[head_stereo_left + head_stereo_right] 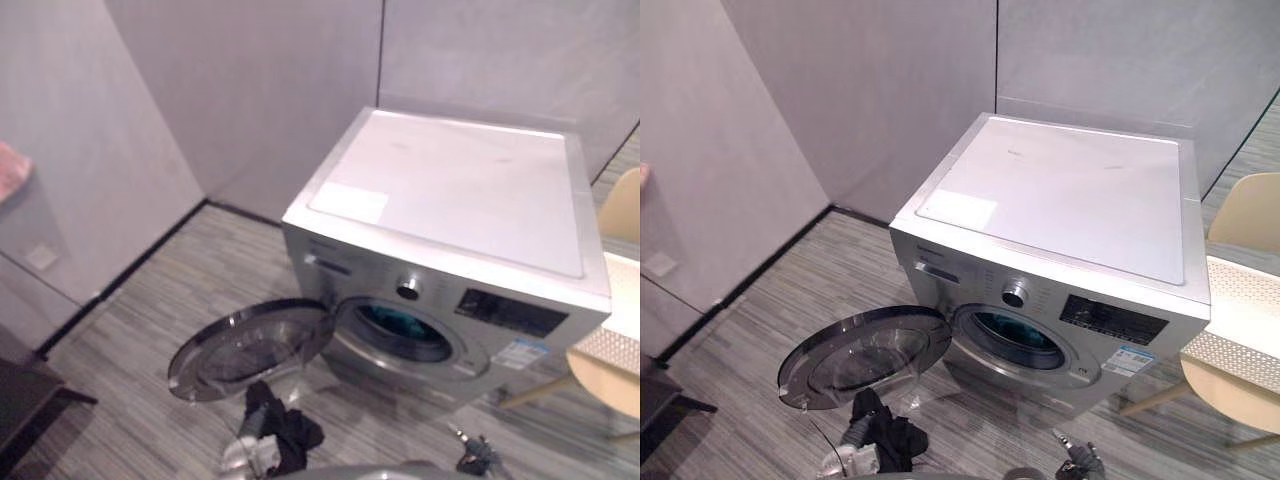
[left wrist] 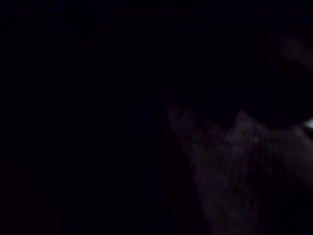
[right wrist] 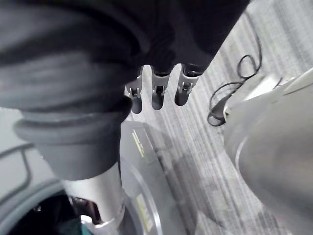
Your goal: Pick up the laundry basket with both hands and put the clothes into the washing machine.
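Looks unfinished, with teal cloth (image 1: 398, 322) already lying inside the washing machine (image 1: 450, 190) and the door (image 1: 250, 350) hanging wide open. Shows the right hand (image 1: 475, 455) low before the machine, fingers (image 3: 157, 93) relaxed and gripping nothing. Shows a black cloth in the grip of the left hand (image 1: 265, 425), low beside the door. Probably leaves loading the black cloth and shutting the door.

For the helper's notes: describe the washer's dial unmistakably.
Find the silver washing machine by the grey walls. On its front panel, just above the round drum opening, sits the dial: the only round knob, left of the dark rectangular display.
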Robot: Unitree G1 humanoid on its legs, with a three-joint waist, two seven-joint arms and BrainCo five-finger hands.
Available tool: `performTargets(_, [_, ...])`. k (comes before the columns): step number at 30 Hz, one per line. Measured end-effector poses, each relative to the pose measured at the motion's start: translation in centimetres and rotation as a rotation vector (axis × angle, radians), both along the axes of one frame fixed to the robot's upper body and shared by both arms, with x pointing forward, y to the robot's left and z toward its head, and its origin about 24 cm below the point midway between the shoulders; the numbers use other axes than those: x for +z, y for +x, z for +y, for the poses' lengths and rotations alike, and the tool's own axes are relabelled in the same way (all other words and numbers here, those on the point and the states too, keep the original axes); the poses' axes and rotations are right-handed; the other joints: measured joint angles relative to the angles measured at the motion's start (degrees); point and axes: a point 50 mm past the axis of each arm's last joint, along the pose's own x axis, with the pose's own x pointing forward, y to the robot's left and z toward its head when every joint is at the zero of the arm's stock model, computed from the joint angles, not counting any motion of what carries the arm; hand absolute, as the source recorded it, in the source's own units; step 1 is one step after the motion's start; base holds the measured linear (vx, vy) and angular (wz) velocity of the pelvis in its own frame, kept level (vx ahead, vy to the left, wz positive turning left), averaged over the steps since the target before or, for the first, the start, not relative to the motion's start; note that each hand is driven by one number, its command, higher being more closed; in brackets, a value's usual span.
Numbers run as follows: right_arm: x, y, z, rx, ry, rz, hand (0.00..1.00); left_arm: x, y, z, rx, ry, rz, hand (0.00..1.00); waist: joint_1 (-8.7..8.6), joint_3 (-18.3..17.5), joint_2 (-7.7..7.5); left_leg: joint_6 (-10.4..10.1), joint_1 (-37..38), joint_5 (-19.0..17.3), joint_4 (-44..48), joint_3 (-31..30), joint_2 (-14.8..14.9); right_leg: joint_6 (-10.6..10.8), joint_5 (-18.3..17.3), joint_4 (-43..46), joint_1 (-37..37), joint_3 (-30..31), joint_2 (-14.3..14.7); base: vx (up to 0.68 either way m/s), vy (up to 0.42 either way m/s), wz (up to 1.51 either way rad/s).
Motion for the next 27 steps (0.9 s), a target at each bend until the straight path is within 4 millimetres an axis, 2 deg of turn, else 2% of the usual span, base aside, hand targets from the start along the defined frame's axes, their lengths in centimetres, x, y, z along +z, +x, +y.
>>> performTargets(1, [-0.2,-0.4,0.6,0.002,0.024,0.014,0.0,0.2,0.4,0.9,-0.035,0.042,0.003,1.0,-0.13,0.0,-1.06,0.5,-0.1,-0.3,-0.5,1.1,-1.3,1.0,2.2,-2.6,0.2,0.4,-1.3,0.23,0.307,-0.51])
performTargets(2, [-0.3,-0.5,0.6,0.006,0.028,0.019,0.0,0.4,0.8,1.2,-0.065,0.065,-0.004,1.0,-0.21,0.1,-0.96,1.3,0.0,-0.8,-0.8,2.5,-1.8,1.6,4.3,-4.1,0.0,1.2,-1.8,0.2,0.29,-0.47])
performTargets(4, [-0.3,-0.6,0.6,0.007,0.028,0.02,0.0,0.6,1.4,1.2,-0.095,0.079,-0.015,1.0,-0.12,0.4,-0.51,1.5,0.0,-0.9,-0.9,4.1,-2.6,2.0,6.3,-4.6,-0.8,2.0,-2.4,0.11,0.183,-0.77])
performTargets(5, [0.2,0.1,-0.9,0.016,-0.005,-0.02,0.0,3.1,6.8,-2.1,-0.324,0.105,-0.214,1.0,-1.71,2.5,2.42,2.0,-2.9,-0.5,-3.5,7.7,-2.7,2.7,11.4,-7.0,-7.0,3.9,-2.4,0.09,0.097,-0.99])
performTargets(8, [0.1,-0.5,-1.0,0.013,-0.009,-0.004,0.0,3.8,8.2,-4.0,-0.364,0.076,-0.277,1.0,-2.64,2.8,2.31,2.1,-2.5,-0.5,-4.6,7.7,-2.4,2.7,11.4,-7.9,-6.8,3.2,-1.5,0.05,-0.023,-0.37])
performTargets(9, [0.3,0.1,-1.1,0.017,-0.014,-0.024,0.0,4.5,9.1,-5.4,-0.401,0.063,-0.321,1.0,-3.18,4.6,2.39,2.0,-1.8,-0.5,-4.4,8.3,-1.4,1.6,12.2,-8.4,-6.8,2.6,-0.6,-0.01,-0.086,-0.26])
performTargets(10, [0.4,0.7,-1.1,0.029,-0.017,-0.038,0.0,5.2,9.7,-5.8,-0.421,0.063,-0.356,1.0,-2.94,5.5,2.55,2.0,-2.4,-0.6,-3.8,8.5,-0.8,1.6,13.3,-8.6,-7.4,1.4,-0.2,-0.07,-0.123,-0.44])
performTargets(11, [0.8,2.3,-1.0,0.071,-0.03,-0.08,0.0,7.0,11.4,-6.7,-0.466,0.063,-0.458,1.0,-2.19,6.3,2.63,2.0,-6.5,-0.6,-1.2,9.8,0.9,1.7,15.4,-8.3,-10.9,-2.1,0.6,-0.13,-0.119,-0.76])
performTargets(12, [1.5,4.7,-0.6,0.117,-0.041,-0.144,0.0,9.4,13.5,-7.7,-0.5,0.061,-0.585,1.0,-0.87,8.3,1.6,2.0,-9.6,-0.6,0.6,11.5,2.0,1.6,17.2,-7.8,-14.8,-6.4,0.8,-0.18,-0.141,-0.73])
performTargets(14, [3.0,7.7,-0.4,0.168,-0.082,-0.252,0.0,12.2,16.1,-9.4,-0.556,0.066,-0.698,1.0,-1.06,12.5,0.45,2.9,-12.4,-1.3,4.3,11.8,2.6,1.6,17.1,-6.2,-17.1,-7.9,0.6,-0.19,-0.089,-0.31])
performTargets(16, [5.8,11.2,-0.4,0.189,-0.138,-0.428,0.0,16.5,19.4,-12.4,-0.607,0.06,-0.853,1.0,-1.72,18.5,-0.05,4.0,-17.7,-2.5,11.7,11.1,4.6,1.4,16.9,-1.0,-21.3,-8.0,0.7,-0.23,-0.036,0.03])
performTargets(18, [7.1,12.4,-0.3,0.188,-0.155,-0.504,0.0,18.8,20.6,-13.9,-0.599,0.039,-0.93,1.0,-1.83,20.6,-0.63,4.2,-20.8,-2.7,15.4,11.0,5.6,1.2,16.6,2.1,-24.1,-8.2,0.7,-0.21,-0.032,-0.02])
performTargets(19, [7.9,13.0,0.0,0.2,-0.163,-0.548,0.0,20.2,21.1,-14.8,-0.582,0.021,-0.977,1.0,-1.84,21.2,-0.9,4.3,-23.3,-3.9,18.2,11.0,6.6,0.6,15.3,4.5,-26.6,-8.6,0.8,-0.2,-0.032,-0.12])
performTargets(20, [8.8,13.6,0.3,0.198,-0.174,-0.594,0.0,21.2,21.5,-15.3,-0.557,0.009,-1.009,1.0,-1.77,21.3,-0.98,4.4,-26.0,-6.5,21.2,11.0,8.1,-0.1,13.2,7.1,-29.4,-9.5,1.2,-0.22,-0.044,-0.21])
performTargets(21, [9.3,14.0,0.6,0.202,-0.179,-0.62,0.0,21.7,21.7,-15.3,-0.539,0.004,-1.027,1.0,-1.75,21.5,-1.25,4.5,-27.2,-8.2,22.6,11.2,8.9,-0.7,12.1,8.4,-30.9,-9.6,1.6,-0.19,-0.041,-0.34])
performTargets(22, [10.3,14.6,1.0,0.2,-0.175,-0.677,0.0,22.8,22.2,-15.3,-0.504,0.001,-1.057,1.0,-1.68,22.1,-2.15,4.6,-30.2,-9.4,26.0,11.4,10.0,-1.6,9.8,10.3,-33.5,-9.5,1.6,-0.24,-0.083,-0.41])
performTargets(24, [11.6,15.2,1.3,0.176,-0.183,-0.747,0.0,24.5,23.2,-14.8,-0.428,-0.008,-1.094,1.0,-2.02,22.3,-2.06,4.3,-36.1,-11.5,31.4,11.1,13.0,-1.6,9.0,13.8,-39.4,-8.8,3.0,-0.22,-0.089,-0.49])
performTargets(25, [11.8,15.2,1.2,0.167,-0.182,-0.754,0.0,24.9,23.5,-14.7,-0.404,-0.017,-1.101,1.0,-2.27,22.4,-2.09,4.3,-37.3,-11.7,32.3,11.0,13.5,-1.7,8.9,14.6,-40.6,-8.7,3.3,-0.17,-0.069,-0.4])
performTargets(27, [11.9,14.7,0.9,0.131,-0.18,-0.759,0.0,27.2,24.6,-14.4,-0.33,-0.042,-1.15,1.0,-3.2,22.9,-2.62,4.4,-41.0,-12.1,35.6,11.1,15.0,-2.7,8.0,18.9,-45.5,-7.8,3.8,-0.09,-0.06,-0.24])
